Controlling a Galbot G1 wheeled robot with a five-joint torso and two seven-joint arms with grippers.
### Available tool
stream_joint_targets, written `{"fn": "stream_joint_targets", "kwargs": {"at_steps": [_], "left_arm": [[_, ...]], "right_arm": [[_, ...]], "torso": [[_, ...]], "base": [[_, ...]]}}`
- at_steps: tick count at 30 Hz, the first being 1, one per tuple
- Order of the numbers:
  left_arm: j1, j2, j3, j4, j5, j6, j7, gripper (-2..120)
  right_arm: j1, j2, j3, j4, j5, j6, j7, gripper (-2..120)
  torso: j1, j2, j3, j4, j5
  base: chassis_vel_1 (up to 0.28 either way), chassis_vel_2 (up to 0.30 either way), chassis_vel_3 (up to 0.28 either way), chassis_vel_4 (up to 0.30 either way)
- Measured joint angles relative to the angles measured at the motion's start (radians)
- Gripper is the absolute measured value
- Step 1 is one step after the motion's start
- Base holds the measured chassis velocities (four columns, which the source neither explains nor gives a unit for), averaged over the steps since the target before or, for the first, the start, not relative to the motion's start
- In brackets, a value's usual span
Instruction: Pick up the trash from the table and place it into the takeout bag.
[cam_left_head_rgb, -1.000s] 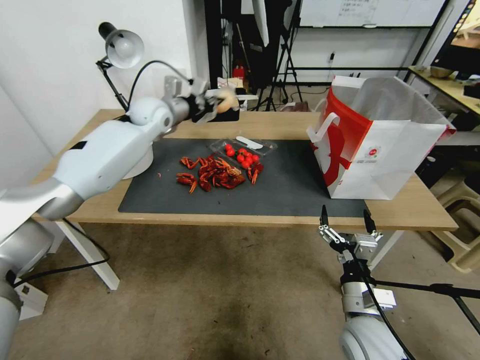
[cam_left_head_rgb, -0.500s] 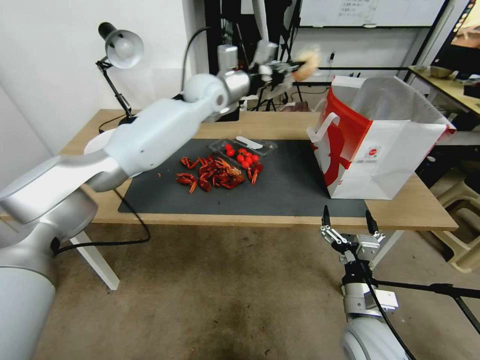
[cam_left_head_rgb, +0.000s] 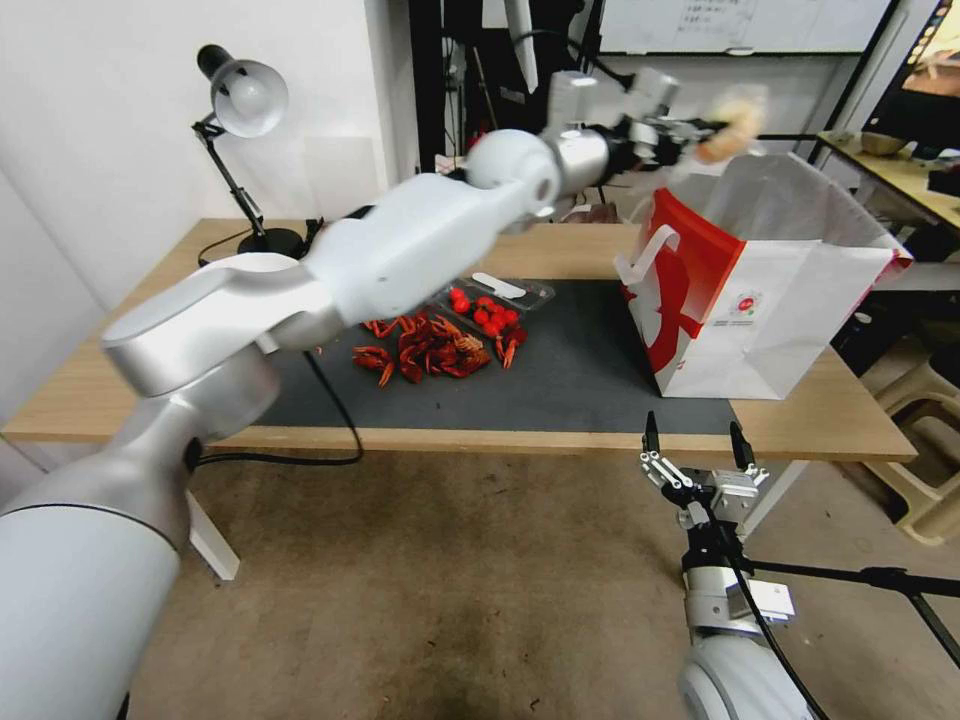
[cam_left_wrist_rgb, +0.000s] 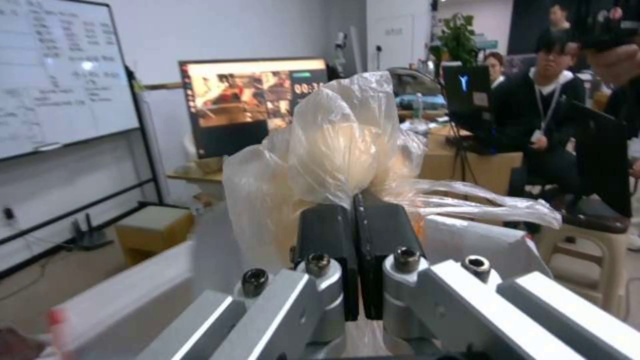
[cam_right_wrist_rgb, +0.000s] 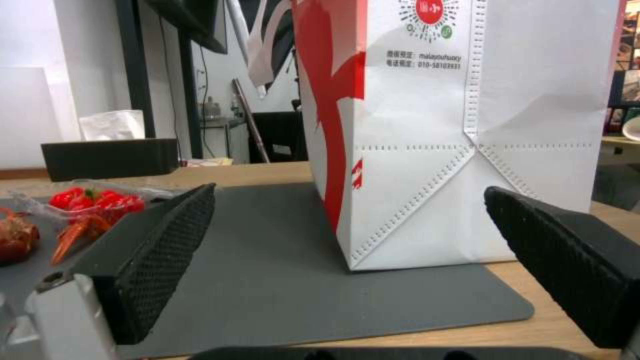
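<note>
The left arm reaches long and nearly level from the robot's shoulder, across the table (cam_left_head_rgb: 560, 255) and up over the takeout bag (cam_left_head_rgb: 770, 290), the landmark for everything here. The left gripper (cam_left_head_rgb: 700, 140) is just above the bag's open mouth, at its far rim. In the left wrist view the two black fingers (cam_left_wrist_rgb: 327, 250) are pressed together, pinching the neck of a small clear plastic bag (cam_left_wrist_rgb: 333, 150). That plastic bag bulges straight out past the fingertips, its long axis across the fingers; a loose tail of film trails off to one side. Something pale beige shows through the film.

The takeout bag stands upright on the mat (cam_left_head_rgb: 580, 380), mouth up, red side panel toward the middle of the table.

The right gripper (cam_left_head_rgb: 694, 445) is low, in front of the takeout bag, near the table's near edge, fingers pointing nearly level toward the bag and spread wide with nothing between them. Red crayfish shells (cam_left_head_rgb: 430, 348) and a clear tray of cherry tomatoes (cam_left_head_rgb: 487, 300) lie on the mat to the left of the takeout bag, well apart from it.
</note>
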Motion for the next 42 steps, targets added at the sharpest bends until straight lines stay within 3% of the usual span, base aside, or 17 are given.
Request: {"fn": "stream_joint_targets", "kwargs": {"at_steps": [7,10,11,18,25,30,32,37,42], "left_arm": [[0.013,-0.06,0.029,0.047,0.036,0.001,0.008,0],[0.016,-0.066,0.031,0.063,0.061,0.002,0.009,9],[0.016,-0.066,0.032,0.066,0.066,0.003,0.008,18],[0.015,-0.064,0.032,0.071,0.067,0.005,0.005,37],[0.013,-0.055,0.017,0.07,0.065,0.006,-0.002,68],[0.012,-0.046,0.023,0.066,0.065,0.006,0.0,80],[0.015,-0.045,0.015,0.06,0.065,0.001,-0.01,92],[0.019,-0.036,-0.025,0.058,0.069,-0.011,-0.025,99],[0.021,0.019,-0.096,0.036,0.07,-0.015,-0.077,100]], "right_arm": [[0.001,0.001,0.007,0.001,0.008,0.002,0.0,100],[0.0,0.002,0.011,0.001,0.011,0.005,0.0,100],[0.0,0.001,0.013,0.0,0.013,0.008,0.0,100],[-0.001,0.001,0.013,-0.004,0.014,0.012,-0.001,100],[-0.001,0.0,0.015,-0.005,0.016,0.012,-0.001,100],[0.0,-0.001,0.015,-0.005,0.016,0.013,-0.001,100],[0.001,-0.001,0.016,-0.005,0.016,0.013,-0.001,100],[0.0,0.0,0.016,-0.005,0.016,0.013,-0.001,100],[0.0,0.001,0.016,-0.005,0.016,0.013,-0.001,100]], "torso": [[0.0,0.0,0.0,0.0004,-0.0003],[0.0,0.0,0.0,0.0004,-0.0004],[0.0,0.0,0.0,0.0007,-0.0005],[0.0,0.0,0.0,0.0005,-0.0005],[0.0,0.0,0.0,0.0003,-0.0005],[0.0,0.0,0.0,0.0006,-0.0006],[0.0,0.0,0.0,0.0002,-0.0005],[0.0,0.0,0.0,0.0002,-0.0005],[0.0,0.0,0.0,0.0003,-0.0006]], "base": [[0.0,0.0,0.0,0.0],[0.0,0.0,0.0,0.0],[0.0,0.0,0.0,0.0],[0.0,0.0,0.0,0.0],[0.0,0.0,0.0,0.0],[0.0,0.0,0.0,0.0],[0.0,0.0,0.0,0.0],[0.0,0.0,0.0,0.0],[0.0,0.0,0.0,0.0]]}}
